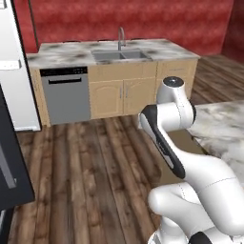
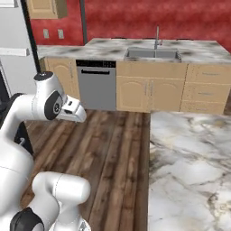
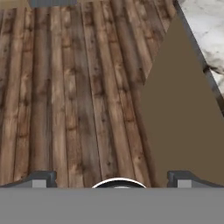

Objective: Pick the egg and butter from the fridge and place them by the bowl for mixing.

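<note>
Fridge (image 1: 12, 167): black door edge at left, open.

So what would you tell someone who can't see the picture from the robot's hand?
The hand camera looks down at a dark wooden plank floor, with the robot's jaws open and holding nothing. On the right stands a plain brown counter side with a marble top above it.

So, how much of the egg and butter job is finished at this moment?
Nothing looks done yet. The tool is open and empty, pointing at the wood floor beside a marble counter. Still left: fetch both items and set them by the bowl.
</note>
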Controlling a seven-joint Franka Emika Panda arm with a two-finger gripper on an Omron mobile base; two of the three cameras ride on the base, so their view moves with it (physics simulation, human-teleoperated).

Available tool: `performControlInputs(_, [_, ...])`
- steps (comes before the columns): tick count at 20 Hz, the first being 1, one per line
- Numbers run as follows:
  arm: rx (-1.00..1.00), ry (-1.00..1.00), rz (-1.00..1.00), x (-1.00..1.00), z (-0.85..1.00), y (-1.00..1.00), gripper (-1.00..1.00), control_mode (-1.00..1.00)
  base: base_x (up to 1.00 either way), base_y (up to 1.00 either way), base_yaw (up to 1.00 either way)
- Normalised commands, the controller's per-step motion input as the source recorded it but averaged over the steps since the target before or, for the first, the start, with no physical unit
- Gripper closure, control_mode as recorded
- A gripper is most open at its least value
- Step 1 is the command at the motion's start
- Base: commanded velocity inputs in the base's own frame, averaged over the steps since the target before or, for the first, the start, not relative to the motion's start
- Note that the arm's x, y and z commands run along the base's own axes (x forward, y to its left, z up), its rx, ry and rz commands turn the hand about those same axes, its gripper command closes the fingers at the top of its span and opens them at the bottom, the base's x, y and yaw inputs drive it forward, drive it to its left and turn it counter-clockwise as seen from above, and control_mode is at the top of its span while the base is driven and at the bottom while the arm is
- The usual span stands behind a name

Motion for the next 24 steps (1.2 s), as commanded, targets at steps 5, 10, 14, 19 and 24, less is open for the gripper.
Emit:
performControlInputs(5, [0.0, 0.0, 0.0, 0.0, 0.0, 0.0, -1.0, 1.0, 0.59, -0.18, 0.0])
performControlInputs(10, [0.0, 0.0, 0.0, 0.0, 0.0, 0.0, -1.0, 1.0, 0.3, -0.25, 0.11])
performControlInputs(14, [0.0, 0.0, 0.0, 0.0, 0.0, 0.0, -1.0, 1.0, 0.47, -0.28, 0.12])
performControlInputs(19, [0.0, 0.0, 0.0, 0.0, 0.0, 0.0, -1.0, 1.0, 0.7, -0.05, 0.03])
performControlInputs(24, [0.0, 0.0, 0.0, 0.0, 0.0, 0.0, -1.0, 1.0, 0.81, -0.02, 0.0])
